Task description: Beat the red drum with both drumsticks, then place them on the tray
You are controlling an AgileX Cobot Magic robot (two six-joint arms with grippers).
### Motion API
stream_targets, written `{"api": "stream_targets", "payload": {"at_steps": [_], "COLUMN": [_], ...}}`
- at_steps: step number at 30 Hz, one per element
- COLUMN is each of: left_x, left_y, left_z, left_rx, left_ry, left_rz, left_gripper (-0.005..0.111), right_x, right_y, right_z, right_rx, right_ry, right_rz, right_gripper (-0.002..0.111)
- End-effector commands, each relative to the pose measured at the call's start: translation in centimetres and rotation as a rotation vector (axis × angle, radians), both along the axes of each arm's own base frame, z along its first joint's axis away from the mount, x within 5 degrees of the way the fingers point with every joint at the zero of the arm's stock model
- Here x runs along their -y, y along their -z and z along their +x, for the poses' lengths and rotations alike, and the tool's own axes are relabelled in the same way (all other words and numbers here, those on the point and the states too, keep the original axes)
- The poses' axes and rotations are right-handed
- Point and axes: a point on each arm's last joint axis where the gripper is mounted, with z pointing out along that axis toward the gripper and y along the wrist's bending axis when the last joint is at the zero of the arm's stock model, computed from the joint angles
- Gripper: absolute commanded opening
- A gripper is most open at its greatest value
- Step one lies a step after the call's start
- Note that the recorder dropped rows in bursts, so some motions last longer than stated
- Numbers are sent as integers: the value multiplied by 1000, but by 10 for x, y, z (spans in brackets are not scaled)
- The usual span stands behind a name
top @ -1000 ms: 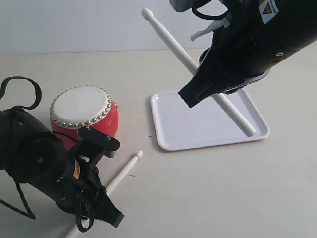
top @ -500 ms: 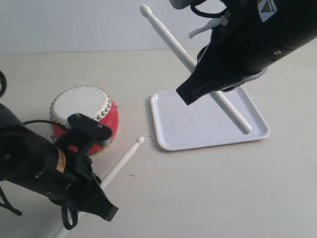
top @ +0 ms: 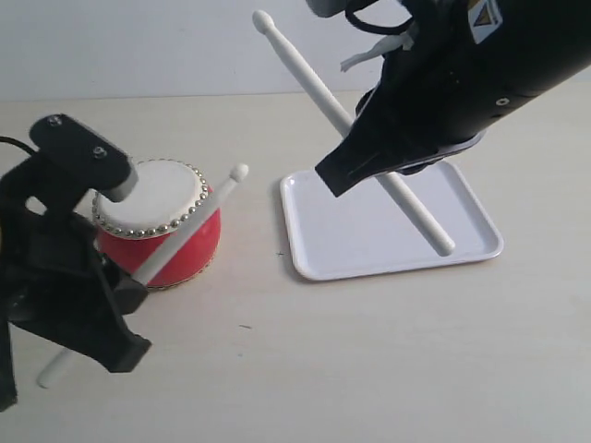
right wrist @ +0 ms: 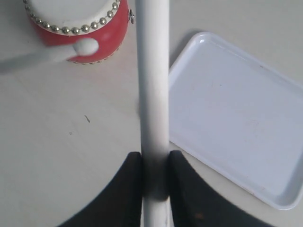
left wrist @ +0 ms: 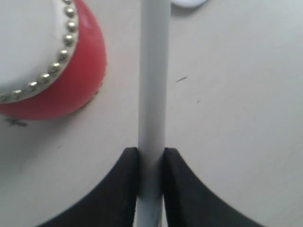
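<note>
Slim cream-white drumsticks (left wrist: 152,85) were clamped by left gripper (left wrist: 151,163) and right gripper (right wrist: 155,168); beating was judged next, tips to be lowered onto the glossy red drum (top: 199,254).

The left pincer (left wrist: 151,163) clamps a drumstick (left wrist: 153,85) beside the red drum (left wrist: 52,71).

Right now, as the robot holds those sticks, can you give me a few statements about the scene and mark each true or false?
1. The left gripper clamps the left drumstick; the right gripper clamps the right drumstick. True.
2. The red drum stands on the tray. False: it stands on the table, beside the tray.
3. Both drumsticks lie flat on the tray. False: both are held in grippers.
4. Silver studs ring the drum's top. True.
</note>
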Motion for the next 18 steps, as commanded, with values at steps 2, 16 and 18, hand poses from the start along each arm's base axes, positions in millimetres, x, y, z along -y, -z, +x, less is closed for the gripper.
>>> {"api": "stream_targets", "payload": {"at_steps": [2, 16, 18], "left_x": [-25, -46, -52], "left_y": [-34, -49, -46], "left_z": [1, 14, 20], "left_rx": [60, 25, -4], "left_ry": [-92, -214, -262], "left_rz": [181, 343, 336], "left_gripper": [0, 0, 0], "right_x": [-9, -43, -50], "right_y": [23, 67, 64], "right_z": [13, 24, 30], "right_rx": [-50, -283, -287], "right_ry": [-7, -164, -171], "right_rz": [-41, 5, 24], "right_gripper": [0, 0, 0]}}
